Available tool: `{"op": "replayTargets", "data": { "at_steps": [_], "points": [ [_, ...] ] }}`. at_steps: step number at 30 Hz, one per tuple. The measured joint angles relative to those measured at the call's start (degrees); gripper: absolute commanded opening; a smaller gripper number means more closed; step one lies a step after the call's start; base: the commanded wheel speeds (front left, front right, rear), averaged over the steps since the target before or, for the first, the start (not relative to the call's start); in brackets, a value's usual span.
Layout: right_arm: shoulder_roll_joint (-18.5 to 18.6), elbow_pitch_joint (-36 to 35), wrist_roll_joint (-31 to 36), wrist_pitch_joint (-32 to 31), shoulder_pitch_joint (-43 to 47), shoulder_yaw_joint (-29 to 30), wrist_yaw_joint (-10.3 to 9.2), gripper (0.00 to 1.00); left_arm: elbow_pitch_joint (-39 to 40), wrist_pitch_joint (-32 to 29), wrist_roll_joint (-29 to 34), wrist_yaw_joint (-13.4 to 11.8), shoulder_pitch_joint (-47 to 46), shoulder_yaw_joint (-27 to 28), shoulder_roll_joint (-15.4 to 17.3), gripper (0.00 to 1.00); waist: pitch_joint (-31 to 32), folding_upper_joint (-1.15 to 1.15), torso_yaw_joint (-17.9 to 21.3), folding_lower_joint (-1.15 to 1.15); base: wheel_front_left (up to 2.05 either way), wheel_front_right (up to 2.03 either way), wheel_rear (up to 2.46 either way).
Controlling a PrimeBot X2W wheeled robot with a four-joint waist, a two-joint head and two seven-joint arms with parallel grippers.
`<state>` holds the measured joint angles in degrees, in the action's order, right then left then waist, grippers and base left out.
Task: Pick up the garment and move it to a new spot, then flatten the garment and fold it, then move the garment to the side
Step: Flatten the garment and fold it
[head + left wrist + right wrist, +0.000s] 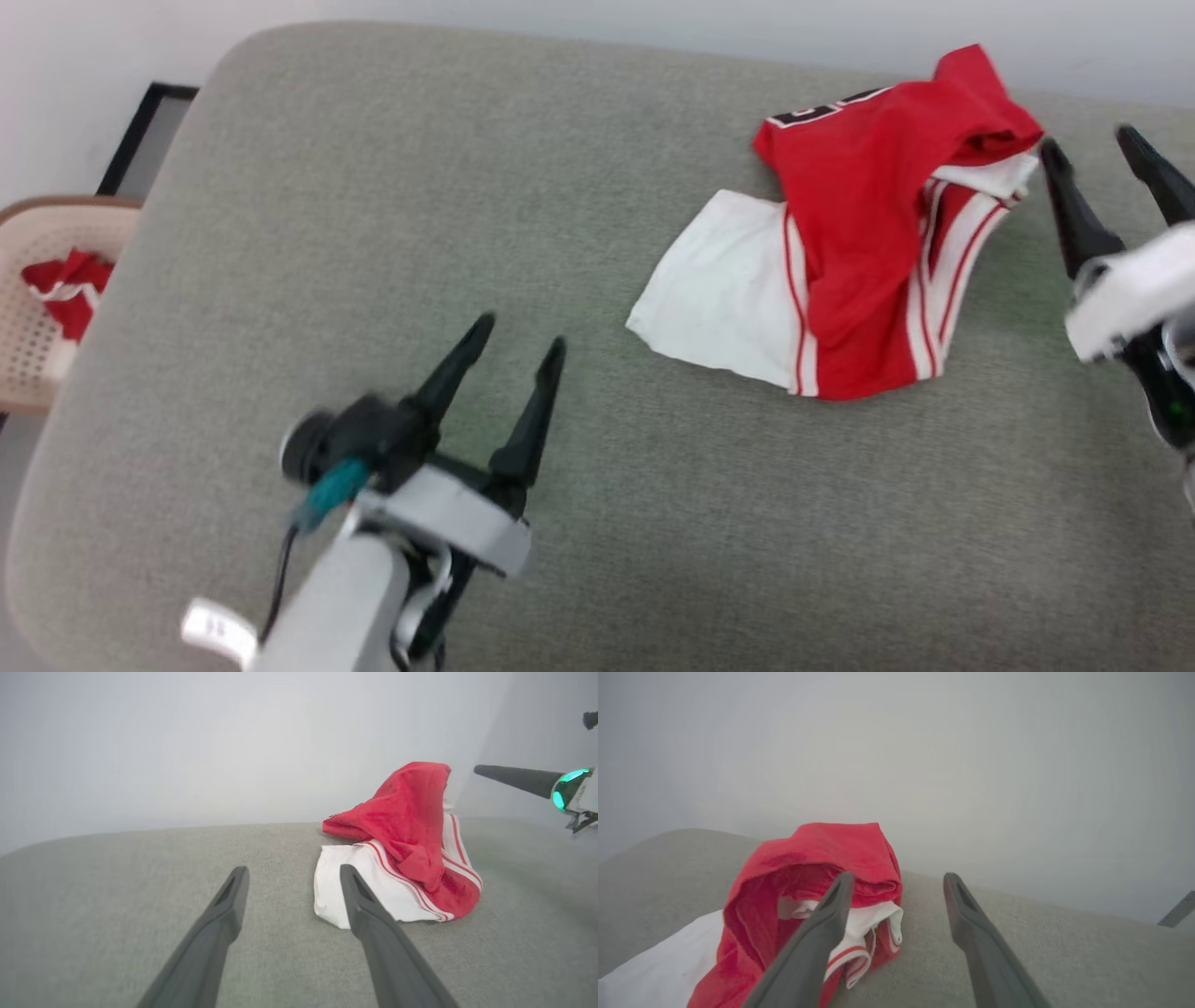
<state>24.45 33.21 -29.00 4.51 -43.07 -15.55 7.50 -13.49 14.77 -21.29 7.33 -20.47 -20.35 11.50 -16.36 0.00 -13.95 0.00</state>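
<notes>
The garment (859, 233) lies crumpled on the grey cushioned surface (467, 187) at the back right, red body bunched up, one white sleeve spread toward the left, black lettering at its far edge. My right gripper (1088, 145) hovers open just right of the heap, apart from it; in the right wrist view the garment (803, 891) sits left of and behind the left finger. My left gripper (518, 336) is open over bare surface, well left of the garment. The left wrist view has the garment (411, 830) ahead to the right, beyond my open fingers (233, 905).
A beige perforated basket (37, 308) holding a small red-and-white cloth (65, 285) stands off the surface's left edge. A dark-framed panel (140, 131) leans by the wall at the back left. Pale wall runs behind the surface's far edge.
</notes>
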Motion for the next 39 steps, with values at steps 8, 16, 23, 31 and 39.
{"op": "replayTargets", "data": {
  "at_steps": [8, 16, 23, 31, 39],
  "points": [
    [-2.75, -16.30, -0.25, -0.38, 17.83, 12.39, 0.00, 1.00, 6.38, -23.20, -16.51, 0.05, -18.55, -24.23, 15.56, 1.00, 1.37, 0.00, 4.97, 0.00, 0.00, 0.00, 0.00],
    [-10.31, -29.43, 2.90, -4.12, 24.93, 19.54, 0.00, 1.00, 8.65, -47.69, -43.37, 0.04, -35.48, -34.21, 18.56, 1.00, 0.71, 0.00, 11.95, 0.00, 0.00, 0.00, 0.00],
    [-14.44, -33.15, 3.96, -4.52, 25.09, 20.07, 0.00, 1.00, -1.56, -55.47, -49.97, 0.04, -45.58, -36.28, 13.08, 1.00, -2.24, 0.00, 17.88, 0.00, 0.00, 0.00, 0.00],
    [-16.48, -33.78, 4.15, -2.53, 24.34, 17.91, 0.00, 1.00, -10.28, -57.55, -49.01, 0.04, -49.65, -43.24, 13.19, 1.00, -6.72, 0.00, 23.90, 0.00, 0.00, 0.00, 0.00],
    [-17.20, -34.07, 4.28, -1.64, 23.42, 16.59, 0.00, 1.00, -17.91, -56.08, -47.93, 0.05, -51.91, -47.31, 13.81, 1.00, -9.72, 0.00, 28.76, 0.00, 0.00, 0.00, 0.00]
  ]
}}
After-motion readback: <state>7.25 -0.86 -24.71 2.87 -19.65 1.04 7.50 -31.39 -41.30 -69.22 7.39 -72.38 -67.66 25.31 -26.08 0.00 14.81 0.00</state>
